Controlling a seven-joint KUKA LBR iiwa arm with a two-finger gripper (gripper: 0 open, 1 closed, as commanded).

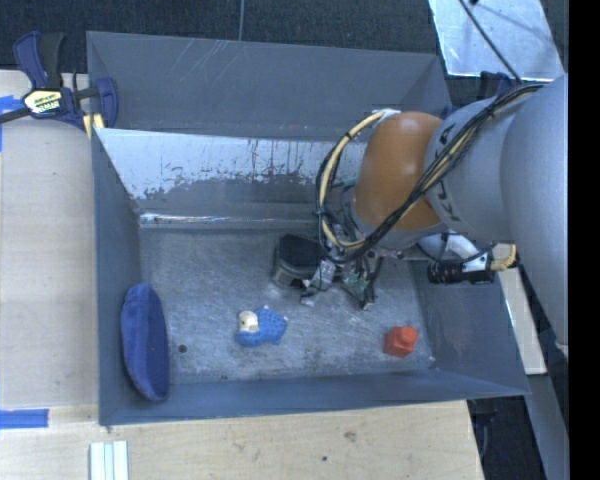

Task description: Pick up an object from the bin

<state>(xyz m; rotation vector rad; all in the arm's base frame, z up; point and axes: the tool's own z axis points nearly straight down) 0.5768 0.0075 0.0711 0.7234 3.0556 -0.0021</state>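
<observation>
The pincer [340, 284] hangs low over the floor of the grey metal bin [280, 88], just right of a dark grey squat cylinder [297, 258]; whether it is spread or pressed together cannot be told. In front and left of that cylinder lies a small blue toy with a pale head [260, 326]. In front and right of it lies a small red-orange plastic lump [400, 341], and far left a long dark blue oval pad [145, 340].

dark carpet floor [280, 3] behind; pale tabletop [40, 268] left
</observation>
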